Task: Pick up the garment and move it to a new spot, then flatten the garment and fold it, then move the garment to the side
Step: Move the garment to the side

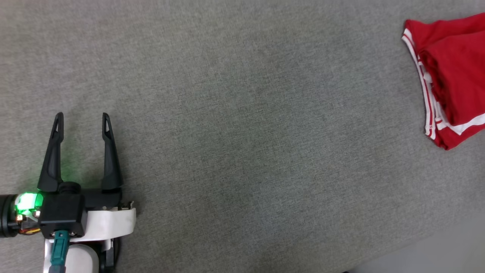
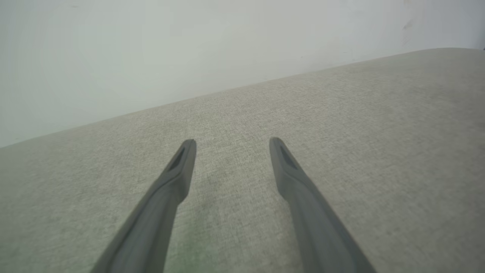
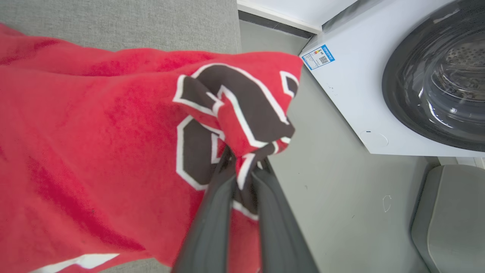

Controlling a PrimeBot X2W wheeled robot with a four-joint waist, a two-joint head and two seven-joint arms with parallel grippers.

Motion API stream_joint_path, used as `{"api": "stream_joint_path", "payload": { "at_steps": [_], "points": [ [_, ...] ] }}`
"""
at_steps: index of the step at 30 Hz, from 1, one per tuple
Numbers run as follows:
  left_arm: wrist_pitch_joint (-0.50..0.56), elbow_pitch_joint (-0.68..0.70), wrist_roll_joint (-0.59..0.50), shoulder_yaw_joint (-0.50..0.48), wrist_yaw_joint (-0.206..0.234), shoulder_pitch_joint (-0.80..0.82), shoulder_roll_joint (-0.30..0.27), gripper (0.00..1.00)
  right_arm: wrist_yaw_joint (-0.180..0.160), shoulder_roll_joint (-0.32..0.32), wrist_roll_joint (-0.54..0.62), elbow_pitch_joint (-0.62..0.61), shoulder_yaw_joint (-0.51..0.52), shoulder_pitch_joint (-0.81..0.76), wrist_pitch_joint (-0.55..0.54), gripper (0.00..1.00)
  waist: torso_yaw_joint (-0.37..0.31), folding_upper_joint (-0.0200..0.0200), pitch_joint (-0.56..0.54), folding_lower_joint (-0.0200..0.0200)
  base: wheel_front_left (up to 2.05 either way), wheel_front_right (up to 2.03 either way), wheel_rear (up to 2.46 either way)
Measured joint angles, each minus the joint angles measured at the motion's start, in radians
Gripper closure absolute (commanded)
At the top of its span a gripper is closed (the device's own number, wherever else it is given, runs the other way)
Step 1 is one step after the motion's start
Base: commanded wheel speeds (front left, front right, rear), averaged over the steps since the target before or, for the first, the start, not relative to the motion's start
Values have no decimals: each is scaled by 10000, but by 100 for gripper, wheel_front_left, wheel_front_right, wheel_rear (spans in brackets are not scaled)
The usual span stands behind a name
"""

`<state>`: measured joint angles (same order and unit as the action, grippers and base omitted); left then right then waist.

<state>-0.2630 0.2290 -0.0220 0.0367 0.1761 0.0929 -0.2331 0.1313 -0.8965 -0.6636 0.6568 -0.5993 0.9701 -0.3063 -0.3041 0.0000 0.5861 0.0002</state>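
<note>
Here, in the right wrist view, the right hand is pinched tight on a bunch of the garment. Its two dark fingers rise from the bottom middle of the frame and meet on a gathered fold that bears part of a black, white-outlined numeral. From that fold the red cloth spreads across the left and center of the frame. A strip of white shows at the bottom left. Above the cloth, at the upper left, lies the gray fabric surface. To the right of the pinch is a pale floor. At the upper right stands a white washer with a dark round door and a small blue label near its corner.

In the head view the left hand sits at the lower left with its fingers spread apart and nothing between them. It rests over bare gray fabric, and a green light glows at its base. The garment lies bunched at the upper right of that frame, well apart from the left hand and cut off by the right edge. White-and-red striped trim runs down its left side.

In the left wrist view the same spread fingers point over the gray fabric toward a pale wall.
</note>
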Motion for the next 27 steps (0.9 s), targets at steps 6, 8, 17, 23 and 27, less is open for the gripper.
{"api": "stream_joint_path", "payload": {
  "at_steps": [6,8,17,23,27],
  "points": [
    [-2,107,15,42,88,92,-163,0,0,828,268,1124,127,199,479,24,-105,0,295,0,0,0,0],
    [-2,36,75,81,109,98,-161,0,-2,928,431,1423,194,268,725,0,-94,0,161,0,0,0,0],
    [0,-230,293,263,351,-267,247,0,0,1118,2144,2044,938,766,3344,0,148,0,-1069,-1,0,0,0],
    [0,-364,353,416,437,-780,652,0,-2,1906,3275,1839,1960,680,5342,0,463,0,-2088,-1,0,0,0],
    [0,-430,387,441,445,-1161,838,0,-2,2725,4004,713,2803,76,5660,0,746,0,-2711,-2,0,0,0]
  ]
}}
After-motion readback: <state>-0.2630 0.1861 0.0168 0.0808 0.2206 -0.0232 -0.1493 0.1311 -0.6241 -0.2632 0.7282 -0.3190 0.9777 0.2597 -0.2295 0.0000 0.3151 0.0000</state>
